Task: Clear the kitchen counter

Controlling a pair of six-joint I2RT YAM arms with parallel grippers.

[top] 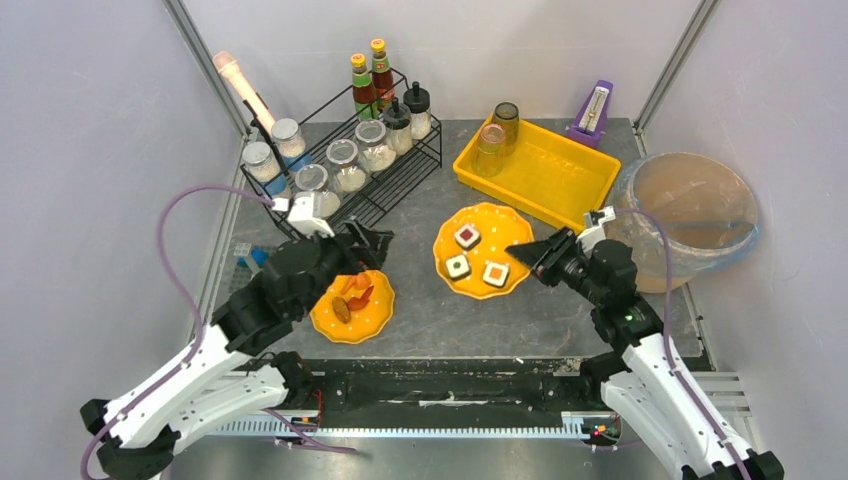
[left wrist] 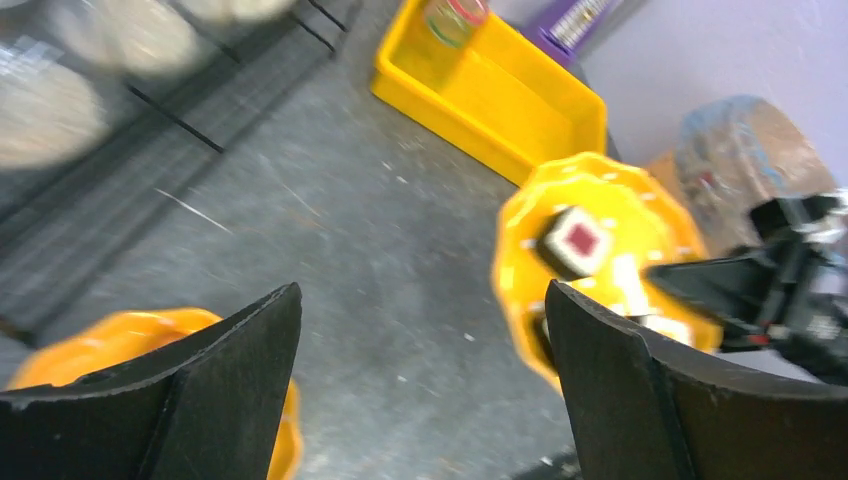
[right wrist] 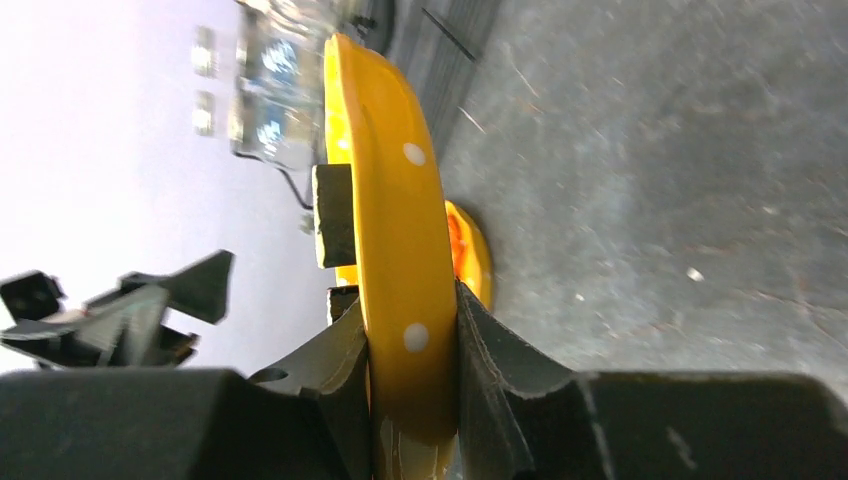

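Right wrist view: right gripper (right wrist: 412, 325) pinches rim of sushi plate (right wrist: 390, 200); plate extends leftward over kitchen counter (right wrist: 650, 150); left gripper (left wrist: 420, 300) spread, empty.

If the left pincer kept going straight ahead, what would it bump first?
Likely bare kitchen counter just ahead; beyond it, the yellow tray. The big plate lies off to the right. Depth is unclear.

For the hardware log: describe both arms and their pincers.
The left arm and right arm each have white lower links, black upper links and a looping lilac cable. The left pincer and right pincer are black with wedge-shaped fingers, a white block behind each.
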